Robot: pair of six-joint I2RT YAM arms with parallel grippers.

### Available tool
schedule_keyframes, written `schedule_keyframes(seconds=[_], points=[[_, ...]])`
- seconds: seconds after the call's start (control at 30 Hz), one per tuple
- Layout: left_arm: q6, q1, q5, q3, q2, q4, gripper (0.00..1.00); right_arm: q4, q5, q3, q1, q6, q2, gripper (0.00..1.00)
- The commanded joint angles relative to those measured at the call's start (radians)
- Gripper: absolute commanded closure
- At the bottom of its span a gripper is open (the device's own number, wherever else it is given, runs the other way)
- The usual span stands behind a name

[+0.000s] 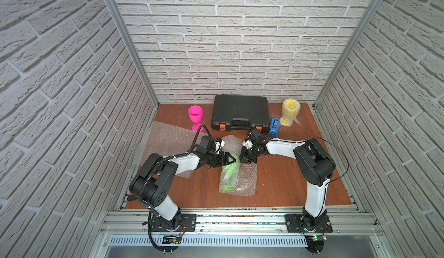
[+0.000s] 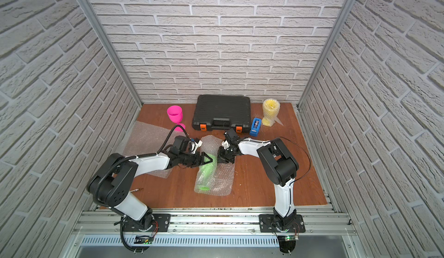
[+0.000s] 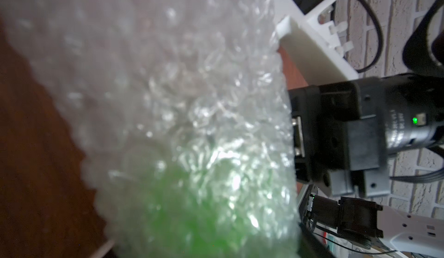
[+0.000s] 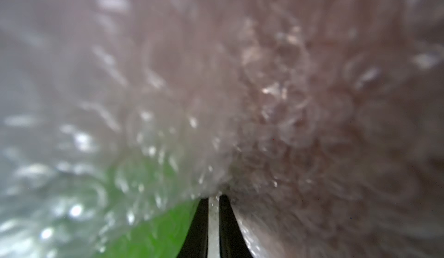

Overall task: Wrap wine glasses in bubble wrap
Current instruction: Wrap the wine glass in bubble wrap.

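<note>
Wrapping the lime green goblet was in hand: right claw pinched bubble wrap edge; left claw opposite stood wide, hold unclear. Next: draw wrap across goblet.

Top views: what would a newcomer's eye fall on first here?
A lime green goblet lies on its side in the middle, half rolled in bubble wrap, with the left pincer and right pincer meeting at its far end; the right one pinches the wrap. Behind, a pink goblet stands bare at back left, a wrapped yellow goblet at back right.
</note>
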Motion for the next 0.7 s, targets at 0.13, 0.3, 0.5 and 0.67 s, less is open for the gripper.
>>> schedule_keyframes(seconds=[0.13, 0.3, 0.5, 0.67], points=[[0.086, -0.094, -0.247, 0.152, 0.0, -0.329, 0.23, -0.057, 0.015, -0.02, -0.007, -0.065, -0.09, 0.86], [0.071, -0.173, -0.421, 0.28, 0.065, -0.521, 0.23, -0.238, 0.146, -0.074, -0.034, -0.136, -0.239, 0.81], [0.045, -0.268, -0.576, 0.424, 0.151, -0.693, 0.23, -0.346, 0.226, -0.183, -0.038, -0.172, -0.416, 0.7], [0.015, -0.333, -0.667, 0.519, 0.209, -0.794, 0.22, -0.28, 0.197, -0.349, -0.038, -0.124, -0.537, 0.55]])
